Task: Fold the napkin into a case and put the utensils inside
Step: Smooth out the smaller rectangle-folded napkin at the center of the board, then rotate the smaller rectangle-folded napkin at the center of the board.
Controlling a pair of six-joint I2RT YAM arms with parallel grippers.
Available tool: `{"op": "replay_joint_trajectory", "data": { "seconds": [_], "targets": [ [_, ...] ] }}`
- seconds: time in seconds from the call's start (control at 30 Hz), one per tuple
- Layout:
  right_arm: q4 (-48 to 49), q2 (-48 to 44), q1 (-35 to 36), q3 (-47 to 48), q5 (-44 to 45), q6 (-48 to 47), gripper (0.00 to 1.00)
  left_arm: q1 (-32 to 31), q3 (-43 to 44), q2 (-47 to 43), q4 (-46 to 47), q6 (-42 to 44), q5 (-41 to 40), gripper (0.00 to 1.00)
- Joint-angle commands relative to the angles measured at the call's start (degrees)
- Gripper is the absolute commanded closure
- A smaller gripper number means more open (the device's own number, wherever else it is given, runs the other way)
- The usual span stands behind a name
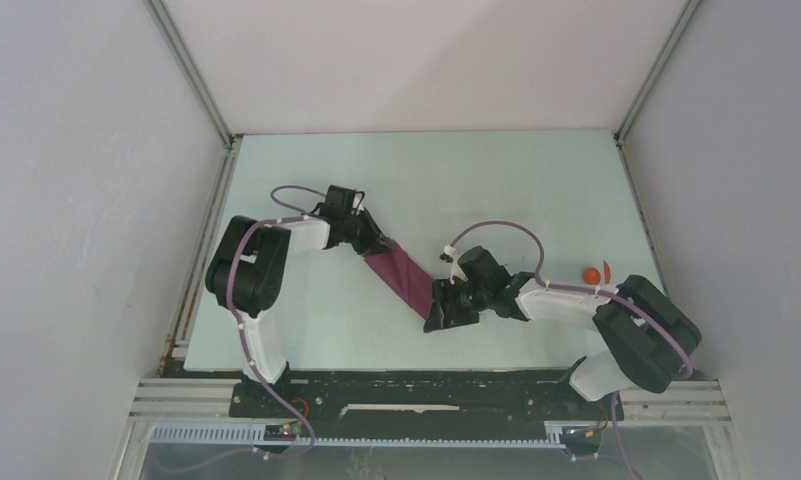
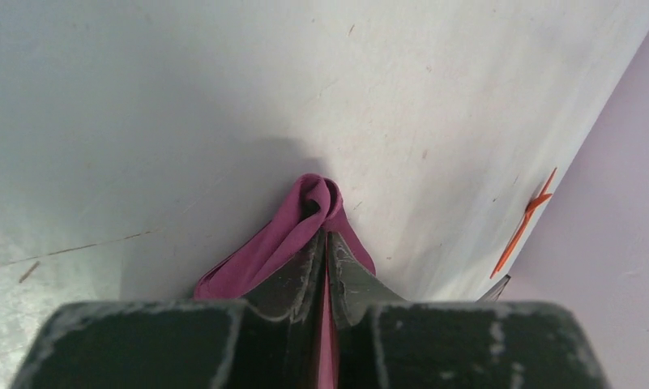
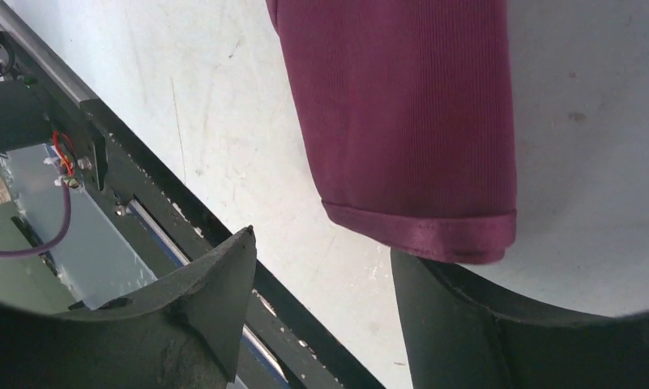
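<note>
Your napkin (image 1: 401, 272) is a narrow maroon strip running diagonally across the middle of the desk (image 1: 536, 180), from the left hand (image 1: 368, 238) down to the right hand (image 1: 444, 310). The cloth is finely ribbed, and its near end is finished with a stitched hem, cut square.

The left hand is clamped on the far end. Its fingers (image 2: 305, 267) are pressed together on the cloth, and a small loop bunches up past their tips. The right hand's fingers stand apart and hold nothing. The hemmed end sits just beyond their tips, closest to the right one, and you cannot tell whether it touches.

You also cannot tell whether the strip lies flat or hangs between the hands. The utensils (image 1: 594, 272) show only as small orange bits beyond the right arm, partly hidden and too small to tell apart.
</note>
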Motion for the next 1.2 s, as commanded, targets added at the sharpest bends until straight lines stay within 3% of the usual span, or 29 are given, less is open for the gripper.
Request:
{"op": "replay_joint_trajectory", "data": {
  "seconds": [0.0, 0.13, 0.23, 0.47, 0.67, 0.8, 0.97, 1.07, 1.17],
  "targets": [
    [-8.4, -3.8, 0.6, 4.1, 4.2, -4.1, 0.30, 0.6, 2.3, -1.7, -1.9, 3.7, 0.3, 0.85],
    [-11.5, -8.6, 1.7, 7.3, 2.7, -3.4, 0.29, 0.6, 2.9, -9.6, -4.4, 4.4, 0.8, 0.61],
    [-9.1, -8.0, 1.0, 8.6, -0.7, -1.3, 0.29, 0.7, 3.5, -12.4, -5.3, 4.0, 1.0, 0.55],
    [12.0, 4.3, -0.8, 8.0, -11.0, 8.6, 0.26, 2.0, 2.9, -4.9, -1.0, 1.6, 1.3, 0.62],
    [16.0, 10.4, -3.4, 4.7, -9.8, 8.8, 0.25, 2.5, 3.6, 1.2, -0.1, 1.7, 0.3, 0.64],
    [10.7, 9.3, -4.4, 4.0, -5.5, 4.0, 0.25, 2.9, 3.4, 0.3, -2.4, 3.2, -3.7, 0.62],
    [-3.3, 2.9, -3.5, 6.2, 1.2, -0.4, 0.24, 2.9, 4.6, -8.2, -9.4, 6.6, -6.7, 0.54],
    [-11.6, -1.2, 1.4, 9.7, 6.5, -1.6, 0.24, 2.8, 4.7, -15.0, -12.0, 7.7, -7.8, 0.50],
    [-13.5, -1.9, 6.3, 11.8, 11.1, 2.8, 0.24, 2.8, 6.9, -17.6, -14.5, 9.5, -11.4, 0.43]
  ]
}}
